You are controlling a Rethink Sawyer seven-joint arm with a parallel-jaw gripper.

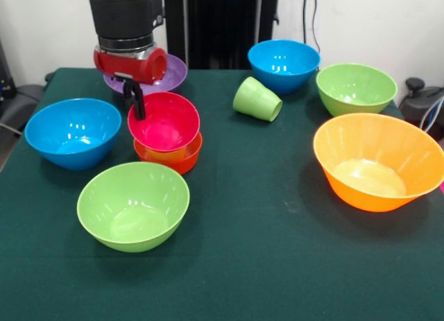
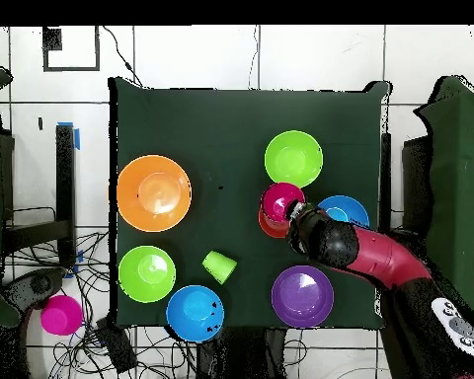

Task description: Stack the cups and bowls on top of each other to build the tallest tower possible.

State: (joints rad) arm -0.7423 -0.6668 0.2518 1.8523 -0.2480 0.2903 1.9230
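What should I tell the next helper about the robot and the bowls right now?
Gripper: holding the magenta bowl's rim.
Tower: none yet; magenta bowl is held above the red-orange bowl, tilted.
Loose on the table: green cup on its side, two blue bowls, two green bowls, purple bowl, big orange bowl.
Done: magenta bowl picked up.
Left: stack everything.
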